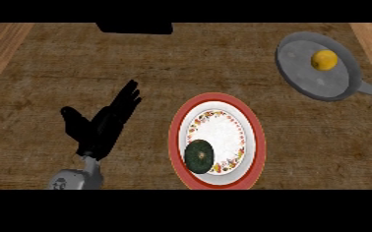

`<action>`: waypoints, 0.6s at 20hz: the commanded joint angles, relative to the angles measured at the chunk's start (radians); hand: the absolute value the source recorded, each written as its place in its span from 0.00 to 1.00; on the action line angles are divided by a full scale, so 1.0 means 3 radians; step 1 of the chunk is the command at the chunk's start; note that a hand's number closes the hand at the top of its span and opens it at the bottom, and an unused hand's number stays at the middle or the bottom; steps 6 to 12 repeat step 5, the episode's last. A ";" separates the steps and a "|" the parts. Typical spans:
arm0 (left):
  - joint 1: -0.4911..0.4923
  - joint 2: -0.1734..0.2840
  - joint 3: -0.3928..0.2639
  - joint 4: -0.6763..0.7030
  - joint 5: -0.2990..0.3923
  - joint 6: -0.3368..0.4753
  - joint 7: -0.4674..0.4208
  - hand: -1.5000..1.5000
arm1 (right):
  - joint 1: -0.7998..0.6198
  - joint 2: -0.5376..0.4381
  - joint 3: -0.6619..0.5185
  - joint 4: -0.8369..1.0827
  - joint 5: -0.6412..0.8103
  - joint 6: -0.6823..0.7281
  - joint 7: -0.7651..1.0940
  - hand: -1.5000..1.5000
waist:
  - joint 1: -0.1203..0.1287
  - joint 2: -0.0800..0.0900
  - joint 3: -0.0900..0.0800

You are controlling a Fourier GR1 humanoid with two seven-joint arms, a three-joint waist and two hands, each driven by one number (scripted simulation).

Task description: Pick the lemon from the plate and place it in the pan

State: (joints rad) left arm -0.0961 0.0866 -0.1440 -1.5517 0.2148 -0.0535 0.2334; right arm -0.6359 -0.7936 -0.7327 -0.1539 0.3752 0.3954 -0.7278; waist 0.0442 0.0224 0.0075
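The yellow lemon (325, 60) lies inside the grey pan (299, 73) at the upper right of the counter. A red-rimmed plate (248, 123) with a floral band sits in the lower middle and carries a dark green round squash (198, 156) near its lower left. My left hand (102, 123) rests open to the left of the plate, fingers straight and pointing up and right, holding nothing. My right hand does not show in the head view.
The pan's short handle (362, 88) runs off toward the right edge. A dark block (135, 27) sits at the counter's far edge, upper left. Lighter wooden strips (11, 42) border the brown counter at both upper corners.
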 commanded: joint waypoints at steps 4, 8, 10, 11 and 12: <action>0.0103 -0.0026 -0.0060 -0.0009 -0.0045 -0.0027 -0.0042 0.50 | 0.0182 -0.0003 0.0052 -0.0044 0.0002 0.0231 -0.0280 0.00 | -0.0004 -0.0014 0.0000; 0.0036 -0.0017 -0.0007 0.0052 -0.0065 0.0002 -0.0081 0.50 | 0.0271 -0.0024 0.0049 -0.0026 0.0000 0.0266 -0.0330 0.00 | -0.0012 -0.0006 0.0002; 0.0036 -0.0017 -0.0007 0.0052 -0.0065 0.0002 -0.0081 0.50 | 0.0271 -0.0024 0.0049 -0.0026 0.0000 0.0266 -0.0330 0.00 | -0.0012 -0.0006 0.0002; 0.0036 -0.0017 -0.0007 0.0052 -0.0065 0.0002 -0.0081 0.50 | 0.0271 -0.0024 0.0049 -0.0026 0.0000 0.0266 -0.0330 0.00 | -0.0012 -0.0006 0.0002; 0.0036 -0.0017 -0.0007 0.0052 -0.0065 0.0002 -0.0081 0.50 | 0.0271 -0.0024 0.0049 -0.0026 0.0000 0.0266 -0.0330 0.00 | -0.0012 -0.0006 0.0002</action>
